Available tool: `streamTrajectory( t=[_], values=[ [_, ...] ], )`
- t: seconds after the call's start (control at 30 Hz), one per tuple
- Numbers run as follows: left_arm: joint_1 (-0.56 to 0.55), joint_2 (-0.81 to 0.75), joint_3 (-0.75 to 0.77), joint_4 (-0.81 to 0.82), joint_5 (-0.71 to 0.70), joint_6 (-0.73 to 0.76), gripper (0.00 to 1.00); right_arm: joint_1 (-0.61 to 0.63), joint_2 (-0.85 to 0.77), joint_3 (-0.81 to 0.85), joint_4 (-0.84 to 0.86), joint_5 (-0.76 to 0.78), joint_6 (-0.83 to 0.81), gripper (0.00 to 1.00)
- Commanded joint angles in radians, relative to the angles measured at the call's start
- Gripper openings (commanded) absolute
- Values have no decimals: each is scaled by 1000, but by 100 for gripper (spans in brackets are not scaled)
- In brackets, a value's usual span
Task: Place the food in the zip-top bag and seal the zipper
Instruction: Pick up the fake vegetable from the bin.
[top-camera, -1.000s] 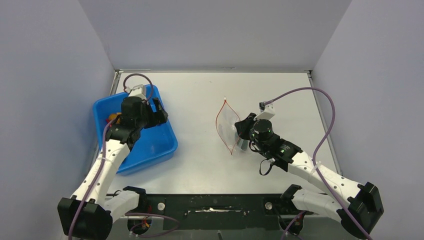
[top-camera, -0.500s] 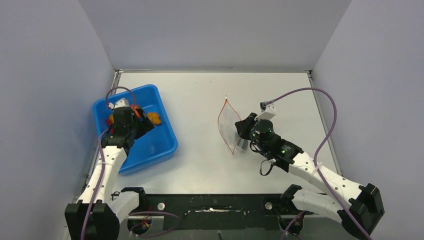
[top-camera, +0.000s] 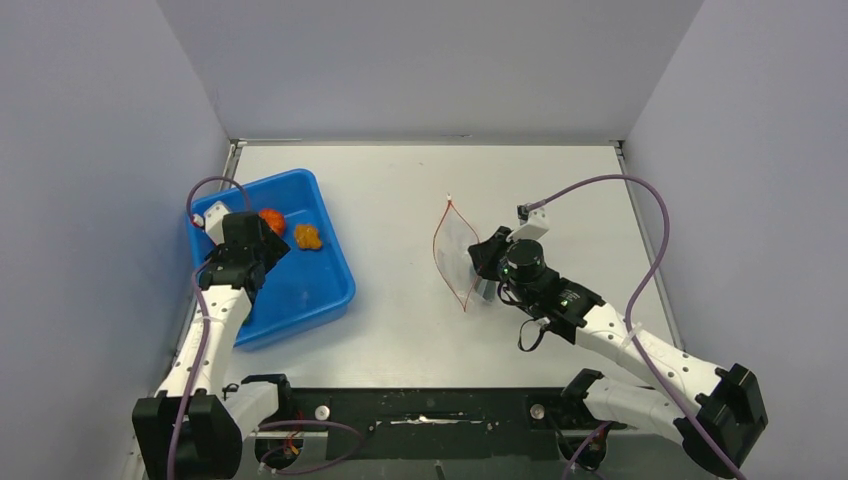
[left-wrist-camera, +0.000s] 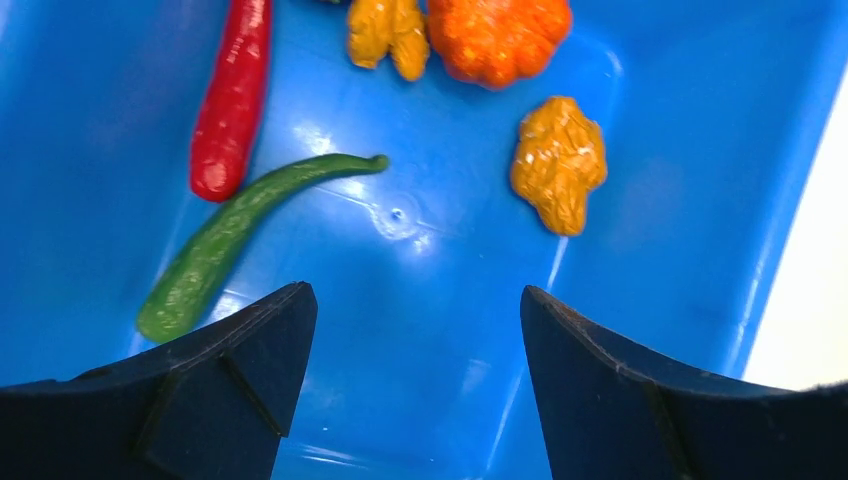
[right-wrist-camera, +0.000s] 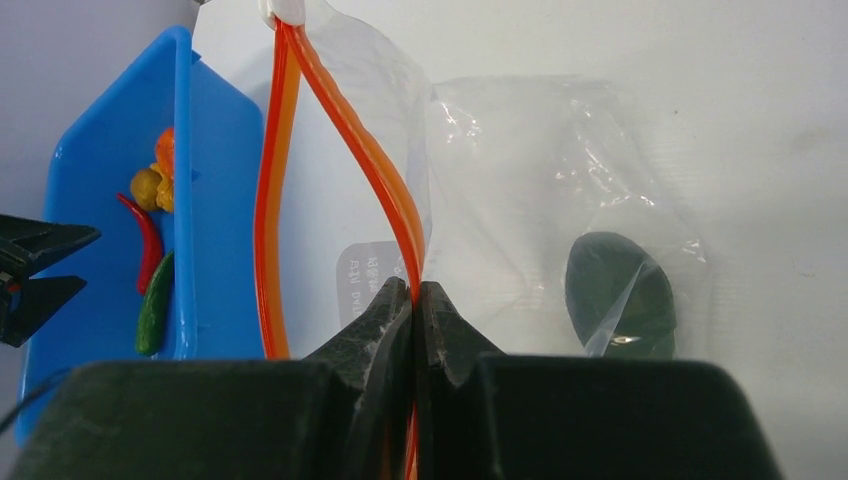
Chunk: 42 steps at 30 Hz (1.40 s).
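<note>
My left gripper is open and empty, well above the floor of the blue tray. Ahead of it lie a slim red chili, a long green pepper, two yellow-brown lumps and the orange round fruit. My right gripper is shut on the red-orange zipper of the clear zip-top bag, whose mouth gapes open towards the tray. A dark green oval piece lies inside the bag. In the top view the bag lies mid-table.
The blue tray sits at the left of the table, close to the left wall. Grey walls enclose the table on three sides. White tabletop separates the tray from the bag.
My left gripper has swung left and towards the front over the tray, uncovering the orange fruit and a lump. The right gripper and the bag have barely moved.
</note>
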Motion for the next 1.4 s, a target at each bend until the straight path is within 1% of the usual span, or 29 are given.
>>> streamTrajectory(
  t=[0.0,0.13,0.27,0.37,0.47,0.57,0.67,0.77,0.87,1.0,1.1,1.23,1.37],
  values=[
    [12,10,83,-31,-125,28,75,8,-5,17,93,15,-20,0],
    [25,22,81,-49,-164,59,75,6,-10,-5,126,-2,-46,0],
    [43,44,78,-17,-137,136,75,1,-24,-13,142,-26,-97,0],
    [50,63,91,-8,-158,138,75,-10,-40,-16,149,-26,-147,0],
    [65,94,101,-6,-174,125,74,-21,-49,-15,155,-58,-172,0],
    [83,125,91,50,-175,224,75,-24,-59,-22,164,-92,-172,0],
    [118,165,103,80,-193,279,71,-26,-71,-42,191,-110,-173,0],
    [153,213,136,92,-162,315,66,-31,-76,-56,201,-122,-174,0],
    [163,259,164,103,-178,309,60,-37,-82,-53,197,-133,-178,0],
    [176,307,145,167,-184,292,58,-42,-95,-47,194,-134,-193,0],
    [185,330,112,239,-136,306,56,-48,-97,-41,185,-132,-205,0],
    [213,372,128,240,-118,302,55,-51,-101,-51,184,-129,-197,0],
    [219,418,143,241,-151,303,54,-53,-105,-47,176,-141,-185,0]
  ],
)
